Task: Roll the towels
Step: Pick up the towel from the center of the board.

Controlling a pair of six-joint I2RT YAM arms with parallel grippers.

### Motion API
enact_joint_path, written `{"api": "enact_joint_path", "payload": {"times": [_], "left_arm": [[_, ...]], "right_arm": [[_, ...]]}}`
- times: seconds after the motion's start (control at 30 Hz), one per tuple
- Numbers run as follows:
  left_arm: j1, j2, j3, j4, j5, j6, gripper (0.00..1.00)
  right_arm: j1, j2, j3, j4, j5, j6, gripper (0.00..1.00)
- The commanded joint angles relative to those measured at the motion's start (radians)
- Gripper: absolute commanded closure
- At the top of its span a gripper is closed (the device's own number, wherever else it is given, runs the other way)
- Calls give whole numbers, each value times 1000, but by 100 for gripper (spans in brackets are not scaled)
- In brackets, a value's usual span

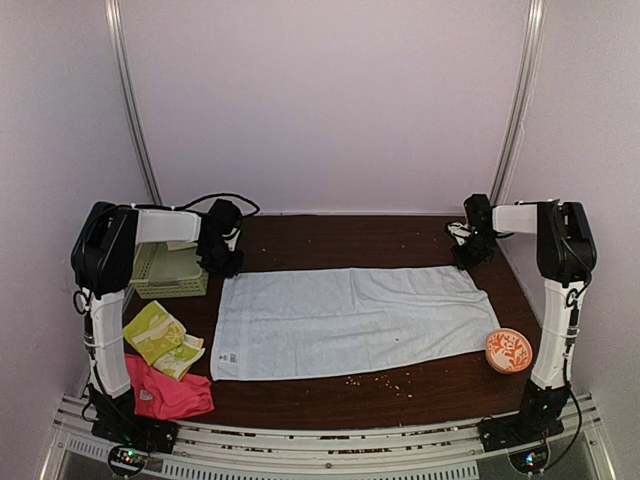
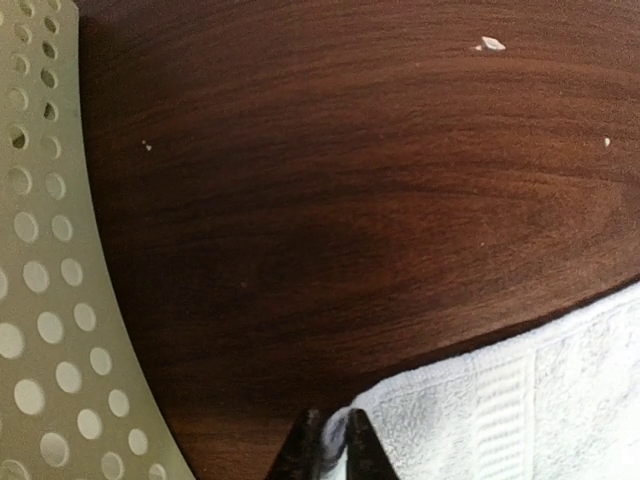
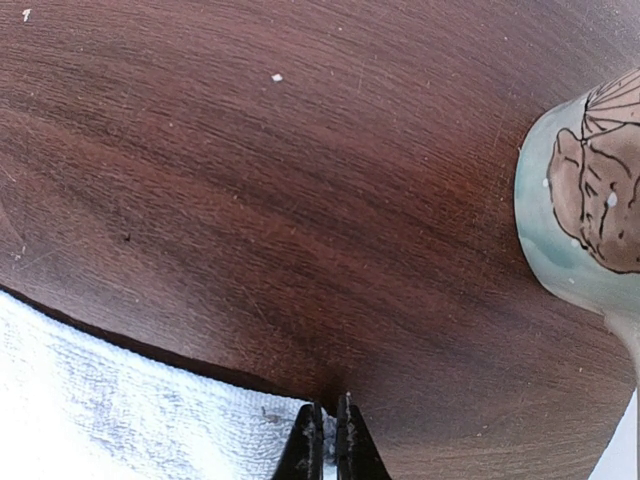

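A pale blue-white towel (image 1: 350, 320) lies spread flat across the middle of the table. My left gripper (image 1: 225, 268) is at its far left corner. In the left wrist view the gripper (image 2: 333, 435) is shut, with a fold of that towel corner (image 2: 520, 400) pinched between its jaws. My right gripper (image 1: 466, 262) is at the far right corner. The right wrist view shows this gripper (image 3: 329, 420) shut on the towel's edge (image 3: 120, 420). A yellow-green patterned towel (image 1: 160, 338) and a hot-pink one (image 1: 168, 395) lie crumpled at the near left.
A pale green slotted basket (image 1: 170, 270) stands beside the left gripper, its perforated wall (image 2: 50, 300) close on the left. An orange patterned round dish (image 1: 509, 350) sits at the near right; a patterned dish (image 3: 585, 200) shows near the right gripper. Crumbs dot the wood.
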Motion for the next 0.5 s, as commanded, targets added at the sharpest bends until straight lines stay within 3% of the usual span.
{"api": "enact_joint_path", "payload": {"times": [0.0,0.03,0.47], "left_arm": [[-7,9,15,29,13,20,96],[-7,4,16,34,17,26,100],[-7,-264,-69,90,-30,45,100]], "right_arm": [[-3,0,-15,-34,-14,-8,100],[-3,-1,-13,-34,-15,-8,100],[-36,-132,62,-73,-122,14,100]]}}
